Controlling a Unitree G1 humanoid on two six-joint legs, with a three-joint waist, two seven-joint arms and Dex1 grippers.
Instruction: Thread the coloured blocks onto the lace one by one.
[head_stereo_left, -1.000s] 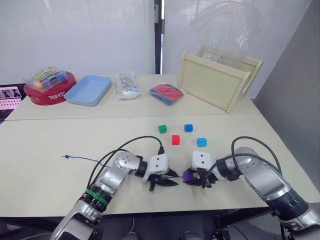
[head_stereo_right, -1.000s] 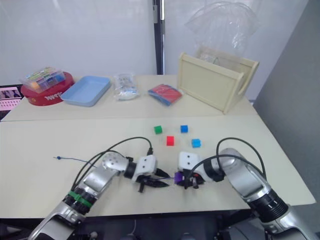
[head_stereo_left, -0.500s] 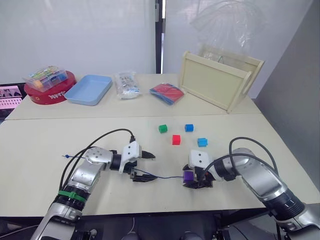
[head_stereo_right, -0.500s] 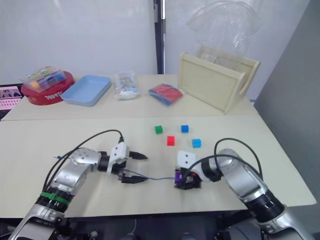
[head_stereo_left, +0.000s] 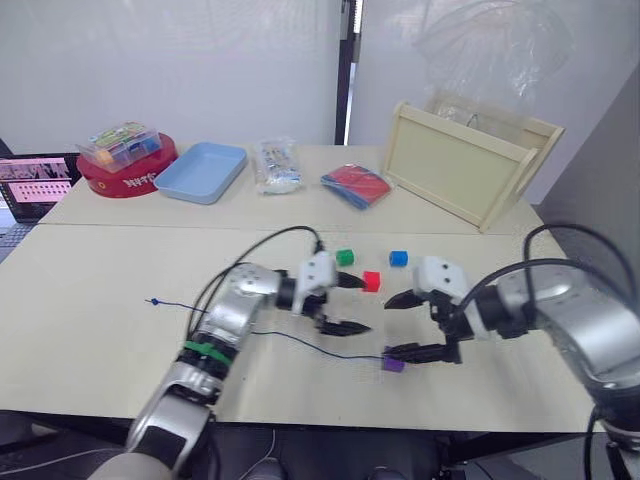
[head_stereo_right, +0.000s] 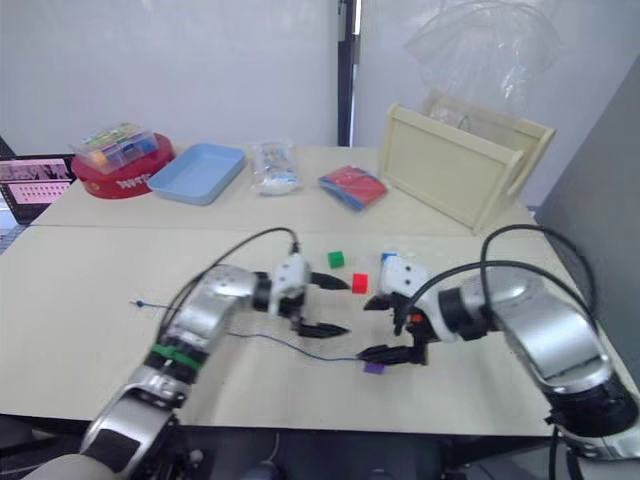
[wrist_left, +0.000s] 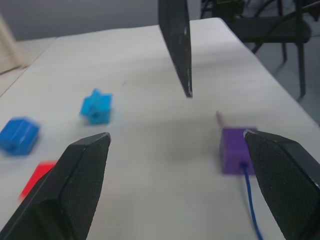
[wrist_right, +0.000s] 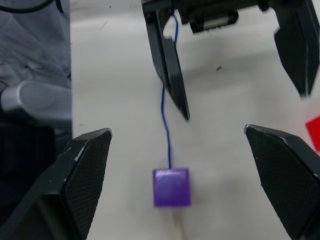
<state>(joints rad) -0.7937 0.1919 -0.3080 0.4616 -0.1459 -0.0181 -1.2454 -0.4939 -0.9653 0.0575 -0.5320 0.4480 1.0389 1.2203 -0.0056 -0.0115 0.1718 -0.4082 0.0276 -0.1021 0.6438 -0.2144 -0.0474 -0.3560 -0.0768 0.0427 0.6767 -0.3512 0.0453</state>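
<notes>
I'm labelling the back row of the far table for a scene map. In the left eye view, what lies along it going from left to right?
Clear plastic box on a red round tin → light blue tray → clear bag → flat red-and-blue packet → wooden crate.

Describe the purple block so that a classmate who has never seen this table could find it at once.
Start at the table's near edge, between the two grippers. The purple block lies there alone on the dark blue lace. The other blocks sit farther back, unthreaded.
</notes>
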